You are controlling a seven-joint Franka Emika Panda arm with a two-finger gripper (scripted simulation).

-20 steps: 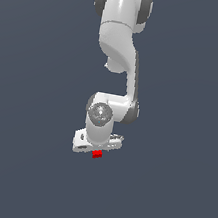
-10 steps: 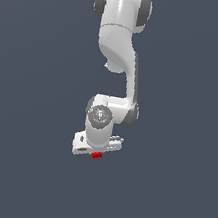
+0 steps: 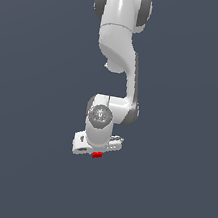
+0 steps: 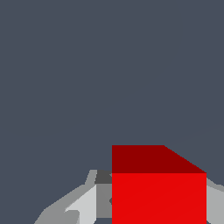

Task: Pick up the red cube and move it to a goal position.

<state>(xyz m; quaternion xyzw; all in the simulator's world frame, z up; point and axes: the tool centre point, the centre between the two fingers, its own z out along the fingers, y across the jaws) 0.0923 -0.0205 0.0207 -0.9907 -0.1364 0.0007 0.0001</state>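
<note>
In the exterior view our arm hangs down from the top of the frame, and the gripper point(image 3: 97, 152) sits at its lower end with the red cube point(image 3: 97, 155) right at its tip, touching the underside of the white hand and peeking out just below it. From here the fingers themselves are hidden behind the hand body, so this view alone does not tell us how wide the jaws stand. Around the gripper we see only a flat, even slate-grey field; we cannot make out a table edge, a shadow or a goal marker, so we cannot tell whether the cube rests on a surface or is lifted clear. In the wrist view the red cube point(image 4: 158, 192) fills the space directly ahead of the gripper, with a pale grey finger point(image 4: 83, 205) close against one flank and a sliver of the other finger at the opposite flank. We judge the jaws narrowed onto the cube, gripping it on two opposite faces. A cube has no long axis to align, and the surroundings look free of obstacles. With no goal visible, we cannot say which way the carry should go.
</note>
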